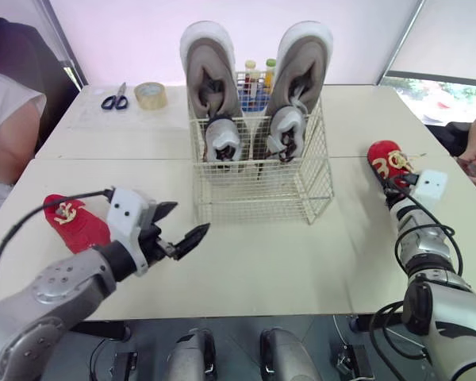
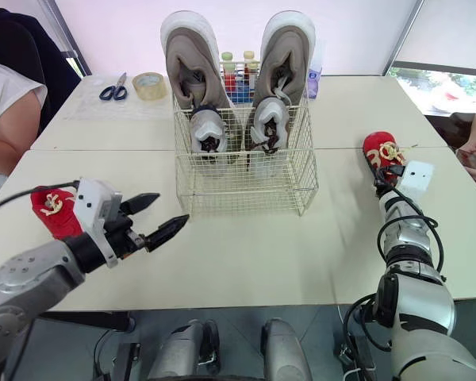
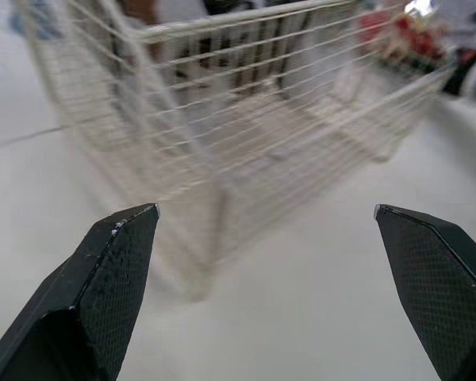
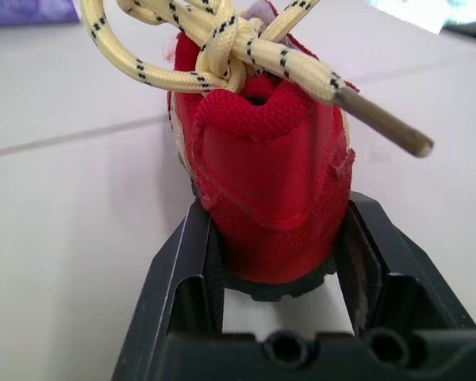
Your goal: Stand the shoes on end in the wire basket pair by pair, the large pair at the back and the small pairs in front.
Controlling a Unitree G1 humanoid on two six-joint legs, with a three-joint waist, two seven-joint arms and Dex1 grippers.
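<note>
Honestly, your right gripper is clamped on just the heel of the red shoe lying right of the wire basket, so it could swing or slip on the lift. Your left gripper is wide open, empty.

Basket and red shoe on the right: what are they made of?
The wire basket is likely thin metal wire, cream-coated: an open, see-through grid. The red shoe seems to be knit fabric, with mesh texture on the heel; its dark sole is perhaps rubber. The laces look like braided yellow cord with black flecks.
</note>
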